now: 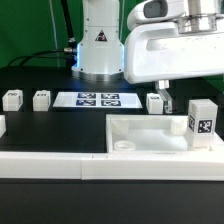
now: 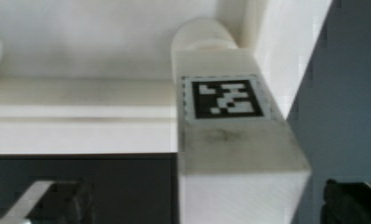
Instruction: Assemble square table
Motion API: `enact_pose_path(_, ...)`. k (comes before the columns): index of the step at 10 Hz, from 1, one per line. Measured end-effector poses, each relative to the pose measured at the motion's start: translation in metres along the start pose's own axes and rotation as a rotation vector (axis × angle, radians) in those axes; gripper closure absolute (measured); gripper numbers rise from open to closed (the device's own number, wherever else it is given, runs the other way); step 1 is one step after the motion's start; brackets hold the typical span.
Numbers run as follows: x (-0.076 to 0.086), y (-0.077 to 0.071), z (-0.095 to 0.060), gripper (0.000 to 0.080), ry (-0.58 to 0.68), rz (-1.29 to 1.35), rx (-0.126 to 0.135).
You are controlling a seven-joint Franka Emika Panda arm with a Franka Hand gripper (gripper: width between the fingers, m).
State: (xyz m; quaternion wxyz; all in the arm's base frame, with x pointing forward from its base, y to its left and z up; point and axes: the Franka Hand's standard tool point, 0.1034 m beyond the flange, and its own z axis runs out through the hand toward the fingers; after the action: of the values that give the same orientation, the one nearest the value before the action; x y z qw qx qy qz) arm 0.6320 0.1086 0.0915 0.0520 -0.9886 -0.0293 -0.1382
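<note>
The square table's white tabletop (image 1: 150, 135) lies at the front in the exterior view, tray-like with a raised rim. One tagged white leg (image 1: 203, 118) stands upright on its corner at the exterior view's right. Three more legs (image 1: 12, 99) (image 1: 41, 98) (image 1: 157, 102) lie loose on the black table behind it. My gripper (image 1: 166, 92) hangs over the tabletop's far edge. In the wrist view a tagged leg (image 2: 223, 100) rises against the tabletop (image 2: 75, 110), in the gap of my open gripper (image 2: 200, 205). Both fingers (image 2: 40, 200) stand apart from it.
The marker board (image 1: 98, 99) lies flat in front of the robot base (image 1: 98, 50). A long low white wall strip (image 1: 50, 165) runs along the front edge, against the tabletop.
</note>
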Motion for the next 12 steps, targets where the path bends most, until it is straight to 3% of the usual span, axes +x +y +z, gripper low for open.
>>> enact_pose_path(2, -0.001, 0.001, 0.0, 0.015, -0.114, 0.008, 0.009)
enact_pose_path(3, -0.01, -0.006, 0.002, 0.015, -0.231, 0.029, 0.017)
enact_pose_path(5, -0.008, -0.014, 0.008, 0.015, -0.323, 0.023, 0.025)
enact_pose_path(9, -0.006, -0.012, 0.009, 0.015, -0.326, 0.021, 0.023)
enact_pose_path(12, 0.0, -0.006, 0.012, 0.015, -0.327, -0.005, 0.002)
